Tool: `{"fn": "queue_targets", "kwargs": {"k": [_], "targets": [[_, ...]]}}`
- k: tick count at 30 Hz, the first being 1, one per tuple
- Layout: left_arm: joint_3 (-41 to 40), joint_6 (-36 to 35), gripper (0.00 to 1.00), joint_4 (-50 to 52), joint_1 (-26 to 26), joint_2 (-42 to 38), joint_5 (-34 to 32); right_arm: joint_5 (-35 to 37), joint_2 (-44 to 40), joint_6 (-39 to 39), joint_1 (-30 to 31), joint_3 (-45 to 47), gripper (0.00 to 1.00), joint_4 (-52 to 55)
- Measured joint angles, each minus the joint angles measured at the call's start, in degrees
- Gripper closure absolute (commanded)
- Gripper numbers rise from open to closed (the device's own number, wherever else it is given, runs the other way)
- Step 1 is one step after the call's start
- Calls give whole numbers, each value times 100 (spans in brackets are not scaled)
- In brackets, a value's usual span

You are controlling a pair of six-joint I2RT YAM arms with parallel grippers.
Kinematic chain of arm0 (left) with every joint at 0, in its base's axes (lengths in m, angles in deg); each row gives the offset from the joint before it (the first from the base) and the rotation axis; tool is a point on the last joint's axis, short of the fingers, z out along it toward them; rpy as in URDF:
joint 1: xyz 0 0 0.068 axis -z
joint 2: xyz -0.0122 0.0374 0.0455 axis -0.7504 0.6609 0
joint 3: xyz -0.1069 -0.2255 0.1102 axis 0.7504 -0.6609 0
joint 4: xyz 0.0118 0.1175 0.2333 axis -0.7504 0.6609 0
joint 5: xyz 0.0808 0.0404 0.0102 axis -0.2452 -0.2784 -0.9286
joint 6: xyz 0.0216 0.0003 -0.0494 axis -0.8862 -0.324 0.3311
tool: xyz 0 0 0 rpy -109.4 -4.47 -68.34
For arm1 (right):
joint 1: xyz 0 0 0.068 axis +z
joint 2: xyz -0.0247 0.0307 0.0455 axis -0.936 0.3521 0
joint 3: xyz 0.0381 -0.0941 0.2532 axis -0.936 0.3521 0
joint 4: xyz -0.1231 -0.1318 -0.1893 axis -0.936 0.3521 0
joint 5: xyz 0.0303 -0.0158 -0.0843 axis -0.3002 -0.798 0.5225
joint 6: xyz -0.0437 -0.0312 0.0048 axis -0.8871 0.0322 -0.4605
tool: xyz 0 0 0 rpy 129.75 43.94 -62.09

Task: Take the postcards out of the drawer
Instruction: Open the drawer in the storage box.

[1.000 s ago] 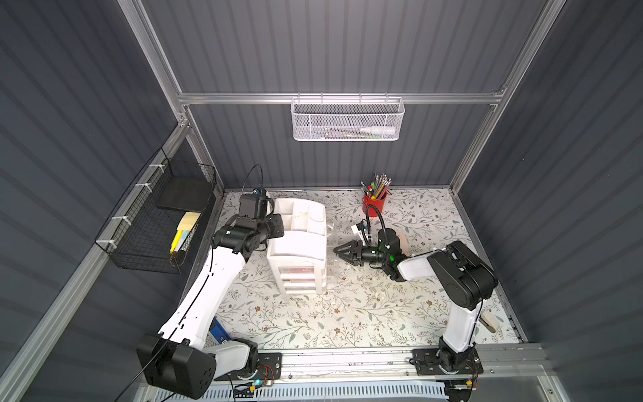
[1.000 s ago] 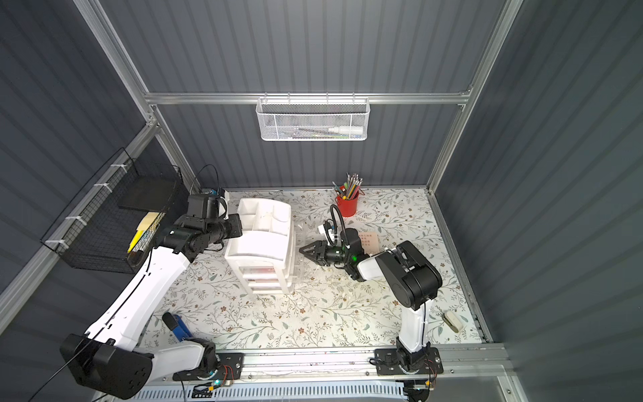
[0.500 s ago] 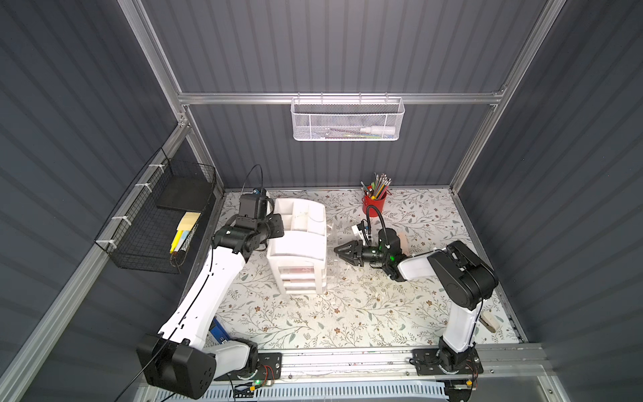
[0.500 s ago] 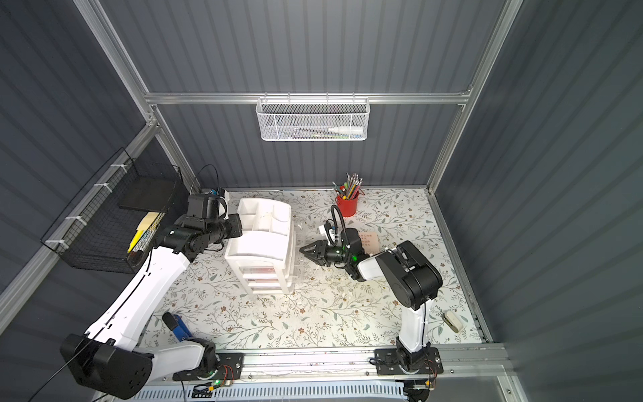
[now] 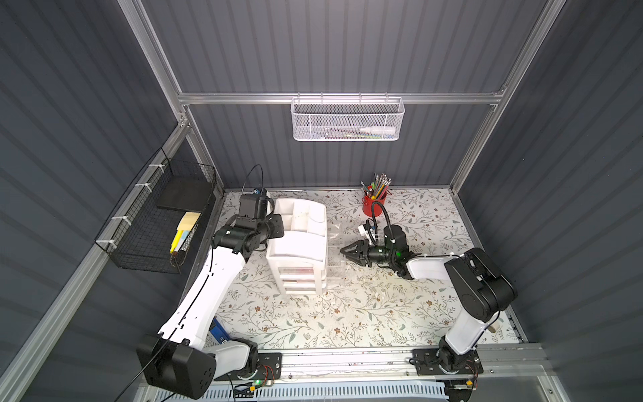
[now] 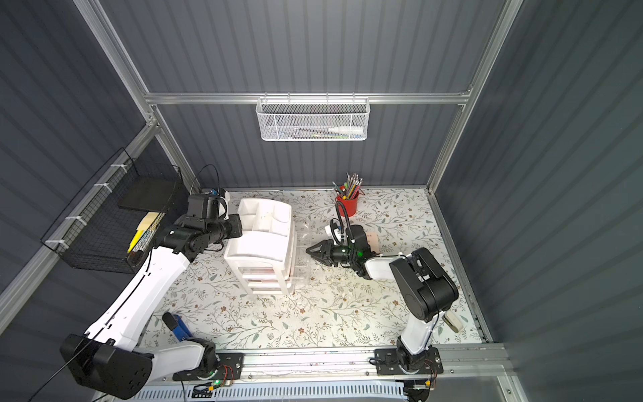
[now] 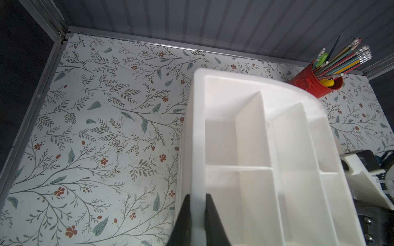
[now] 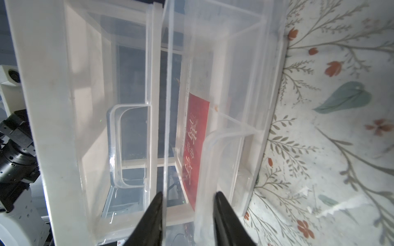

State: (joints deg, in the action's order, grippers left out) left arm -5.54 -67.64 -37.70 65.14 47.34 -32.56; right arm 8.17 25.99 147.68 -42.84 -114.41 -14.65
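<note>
**Left arm pins the drawer unit while the right gripper sits at an open drawer**

The left arm rises from its base at the front of the table [image 5: 348, 320] in a long slope toward the back wall. Its wrist bends over to the white drawer unit [image 5: 295, 243]. The left gripper [image 7: 197, 197] is pressed together on the side wall of the unit's top tray, one dark finger inside the rim and one outside.

The right arm folds at its elbow near the right edge and runs its forearm low across the floral surface. The right gripper [image 5: 344, 250] lies roughly level and points at the side of the unit where the drawers come out. In the right wrist view, the right gripper [image 8: 188, 196] has its fingers apart with part of a clear drawer [image 8: 234, 64] between them. Whether they press on the plastic cannot be told.

That drawer stands pulled out from the unit. Inside it lies a red postcard [image 8: 196, 144], a thin rectangle with white Chinese characters running along its length, seen at a steep angle through the clear walls. One of its long edges is hidden behind the drawer's front handle.

In a top view, a pale peach postcard [image 6: 372, 238] lies flat on the table just behind the right wrist, partly covered by it. Its print is too small to read.

A red pencil cup [image 5: 374, 205] stands near the back wall, apart from both arms.
</note>
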Motion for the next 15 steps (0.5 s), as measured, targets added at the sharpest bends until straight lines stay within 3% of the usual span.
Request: {"fn": "queue_targets", "kwargs": {"k": [15], "targets": [[17, -17, 100, 48, 7, -11, -24, -210, -256, -310, -411, 192, 63, 350]]}}
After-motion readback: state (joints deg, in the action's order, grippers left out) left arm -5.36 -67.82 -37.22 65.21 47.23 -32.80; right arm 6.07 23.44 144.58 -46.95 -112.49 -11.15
